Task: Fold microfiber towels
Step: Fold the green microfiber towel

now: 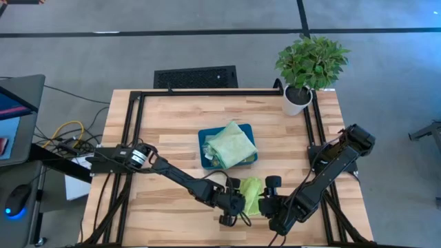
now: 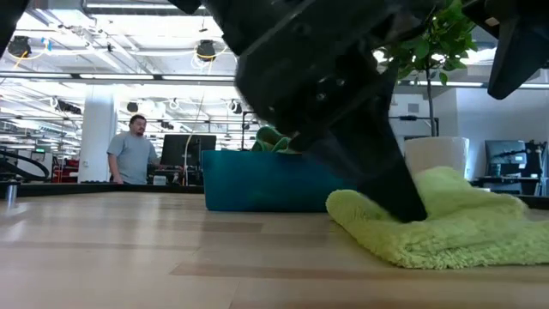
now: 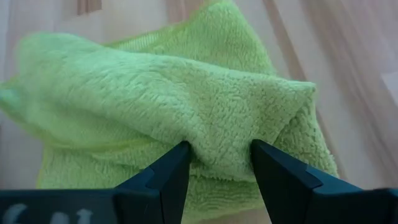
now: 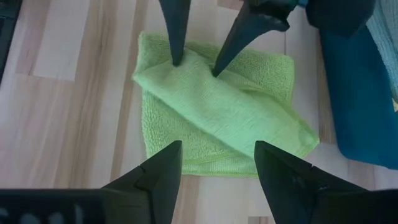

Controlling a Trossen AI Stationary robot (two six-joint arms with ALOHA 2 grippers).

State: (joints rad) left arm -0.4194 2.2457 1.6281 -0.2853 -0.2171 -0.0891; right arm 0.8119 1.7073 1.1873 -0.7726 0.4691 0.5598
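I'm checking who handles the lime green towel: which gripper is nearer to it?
Left. The left gripper has its fingertips pressed into a raised fold of the lime green towel. The right gripper is open, held back just off the towel's edge, not touching it.

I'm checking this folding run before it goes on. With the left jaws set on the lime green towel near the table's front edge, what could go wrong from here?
1. The left gripper straddles only a raised ridge of the lime green towel, jaws apart; closing might catch one layer and pull the fold open.
2. The right gripper hovers open close by; the arms could collide over the towel.
3. The towel lies close beside the teal tray; dragging it could snag the rim.
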